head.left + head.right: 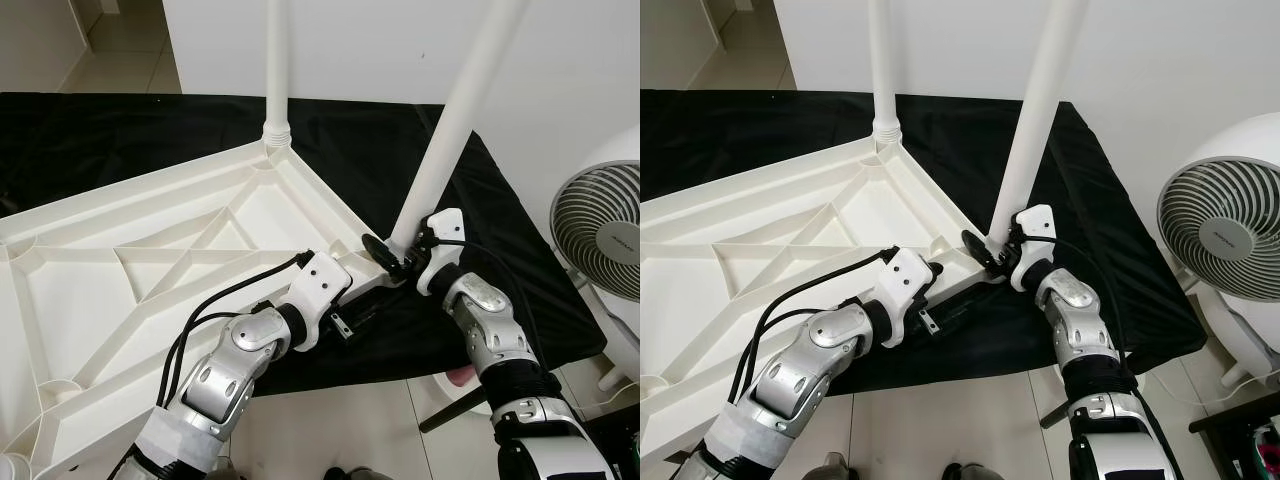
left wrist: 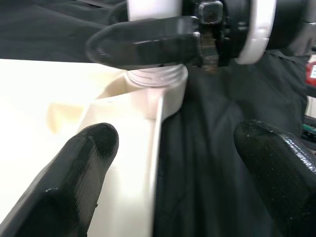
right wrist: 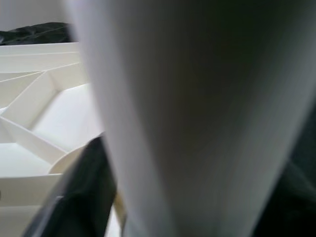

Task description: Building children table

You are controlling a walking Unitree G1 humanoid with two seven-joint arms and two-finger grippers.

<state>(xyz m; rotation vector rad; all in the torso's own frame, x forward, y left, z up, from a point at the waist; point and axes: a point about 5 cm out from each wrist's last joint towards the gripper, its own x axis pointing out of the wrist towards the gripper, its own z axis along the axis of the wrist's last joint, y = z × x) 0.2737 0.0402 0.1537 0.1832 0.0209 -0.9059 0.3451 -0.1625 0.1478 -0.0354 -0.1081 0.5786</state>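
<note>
A white plastic table top (image 1: 150,250) lies upside down on a black cloth (image 1: 90,140). One white leg (image 1: 277,70) stands upright in the far corner. A second leg (image 1: 455,120) leans in the near right corner socket (image 2: 155,74). My right gripper (image 1: 392,255) is shut on this leg just above its base; one of its fingers (image 2: 143,42) crosses the leg in the left wrist view. My left gripper (image 2: 173,163) is open, its fingers (image 2: 79,173) standing either side of the table's rim beside that corner.
A white floor fan (image 1: 605,230) stands at the right, close to my right arm. A white wall rises behind the cloth. Tiled floor (image 1: 340,420) lies in front, with a pink object (image 1: 462,378) near the cloth's edge.
</note>
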